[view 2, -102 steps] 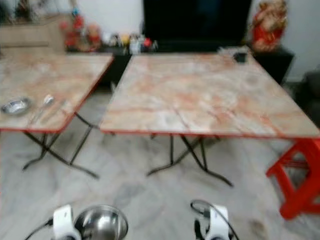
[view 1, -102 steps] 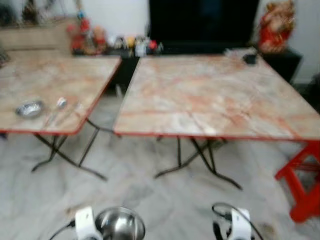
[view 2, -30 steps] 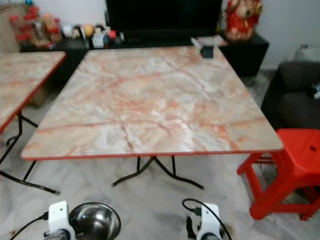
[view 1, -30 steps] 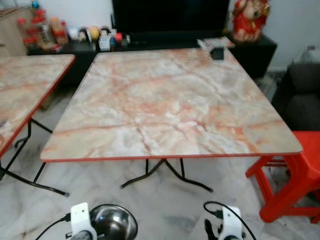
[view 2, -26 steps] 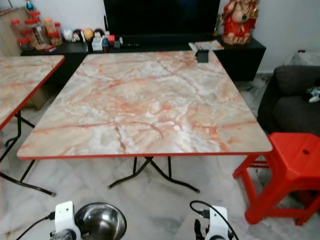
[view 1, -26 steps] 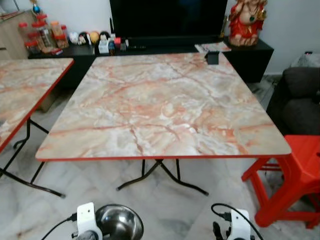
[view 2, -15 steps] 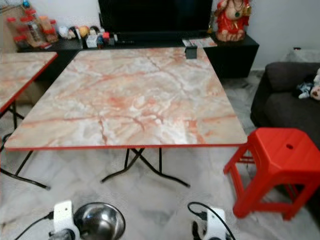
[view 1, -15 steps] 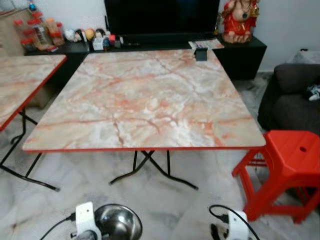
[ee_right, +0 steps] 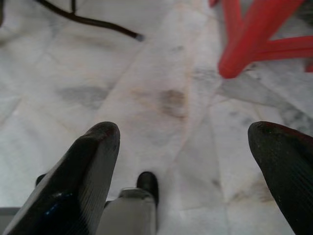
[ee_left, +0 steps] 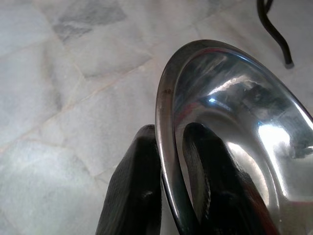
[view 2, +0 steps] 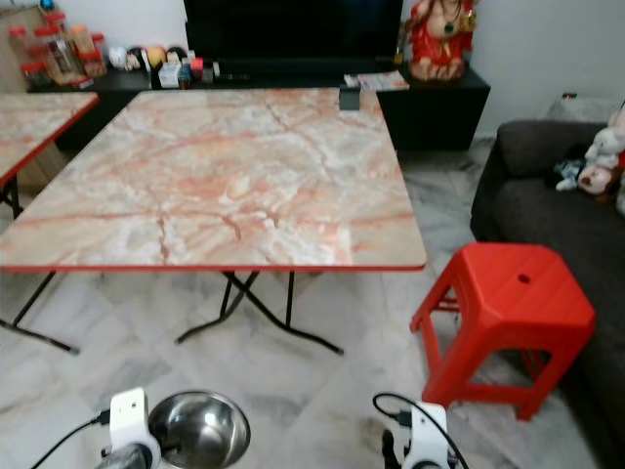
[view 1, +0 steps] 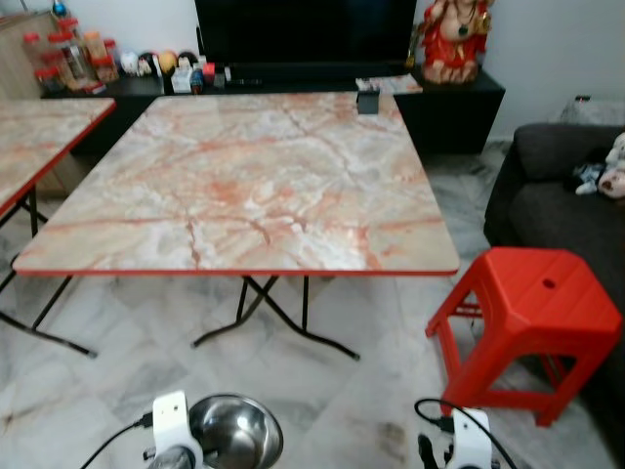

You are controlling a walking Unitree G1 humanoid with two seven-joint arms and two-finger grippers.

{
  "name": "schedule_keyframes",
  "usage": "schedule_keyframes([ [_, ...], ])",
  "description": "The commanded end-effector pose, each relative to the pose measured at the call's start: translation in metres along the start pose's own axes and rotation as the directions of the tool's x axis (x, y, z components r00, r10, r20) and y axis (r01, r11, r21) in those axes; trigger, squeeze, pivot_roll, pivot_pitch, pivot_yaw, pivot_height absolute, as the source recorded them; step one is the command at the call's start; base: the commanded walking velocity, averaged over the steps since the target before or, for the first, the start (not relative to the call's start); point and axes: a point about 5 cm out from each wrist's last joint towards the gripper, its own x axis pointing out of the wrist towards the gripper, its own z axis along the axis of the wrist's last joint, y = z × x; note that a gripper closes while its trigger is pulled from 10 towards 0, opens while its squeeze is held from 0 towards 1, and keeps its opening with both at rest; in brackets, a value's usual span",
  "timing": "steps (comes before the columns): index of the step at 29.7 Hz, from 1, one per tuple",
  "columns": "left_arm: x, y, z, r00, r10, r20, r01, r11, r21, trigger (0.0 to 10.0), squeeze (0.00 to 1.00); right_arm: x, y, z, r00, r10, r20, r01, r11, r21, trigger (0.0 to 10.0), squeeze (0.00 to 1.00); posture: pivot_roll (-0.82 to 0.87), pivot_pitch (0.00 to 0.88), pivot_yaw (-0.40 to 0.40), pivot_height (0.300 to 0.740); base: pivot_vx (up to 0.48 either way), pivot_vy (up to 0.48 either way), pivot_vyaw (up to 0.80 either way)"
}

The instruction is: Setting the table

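Note:
A steel bowl [view 1: 234, 432] hangs low in front of me, held by its rim. My left gripper [ee_left: 168, 196] is shut on that rim, one black finger outside the bowl [ee_left: 234, 147] and one inside. The marble-patterned table [view 1: 244, 186] with a red edge stands ahead, its top bare except for a small black box [view 1: 367, 101] at the far edge. My right gripper [ee_right: 188, 166] hangs open over the floor, with nothing between its fingers [ee_right: 90, 161].
A red plastic stool [view 1: 532, 322] stands right of the table, with a dark sofa [view 1: 562, 195] behind it. A second marble table [view 1: 39, 137] is at the left. A black cabinet [view 1: 293, 88] with a TV, jars and a red figure [view 1: 451, 39] lines the far wall.
The camera has swung right and moved nearer the table: the left table slid mostly out of view, the stool and sofa came in. The bowl stays in my left gripper.

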Motion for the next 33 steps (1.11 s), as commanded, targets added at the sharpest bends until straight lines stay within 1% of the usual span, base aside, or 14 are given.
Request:
schedule_keyframes([
  [1, -0.0001, 0.0058, 0.0029, 1.000, -0.001, 0.019, 0.001, 1.000, -0.005, 10.0, 0.00, 0.0016, 0.0077, 0.0045, 1.000, 0.020, 0.014, -0.020, 1.000, 0.001, 10.0, 0.00, -0.05, 0.000, -0.004, 0.740, 0.000, 0.000, 0.00],
  [3, -0.0001, 0.0061, 0.0027, 1.000, 0.004, 0.015, -0.004, 1.000, 0.010, 10.0, 0.00, 0.0019, 0.0088, 0.0051, 1.000, 0.021, 0.015, -0.021, 1.000, 0.003, 10.0, 0.00, -0.05, 0.000, -0.001, 0.740, 0.298, 0.000, 0.00],
  [14, 0.0005, 0.0049, 0.0044, 1.000, 0.003, 0.011, -0.003, 1.000, 0.006, 10.0, 0.00, 0.0015, 0.0106, 0.0029, 1.000, 0.030, 0.007, -0.030, 1.000, -0.001, 10.0, 0.00, -0.05, 0.000, -0.015, 0.740, 0.336, 0.000, 0.00],
  [25, 0.0006, 0.0026, 0.0034, 1.000, -0.003, 0.005, 0.003, 1.000, 0.009, 10.0, 0.00, 0.0029, 0.0128, 0.0071, 0.999, 0.044, 0.008, -0.044, 0.999, 0.005, 10.0, 0.00, -0.04, 0.000, -0.017, 0.740, 0.360, 0.000, 0.00],
  [33, -0.0001, 0.0047, 0.0000, 1.000, 0.005, -0.007, -0.005, 1.000, 0.014, 10.0, 0.00, 0.0024, 0.0143, 0.0042, 0.999, 0.053, -0.001, -0.053, 0.999, 0.007, 10.0, 0.00, -0.04, 0.000, -0.016, 0.740, 0.306, 0.000, 0.00],
])
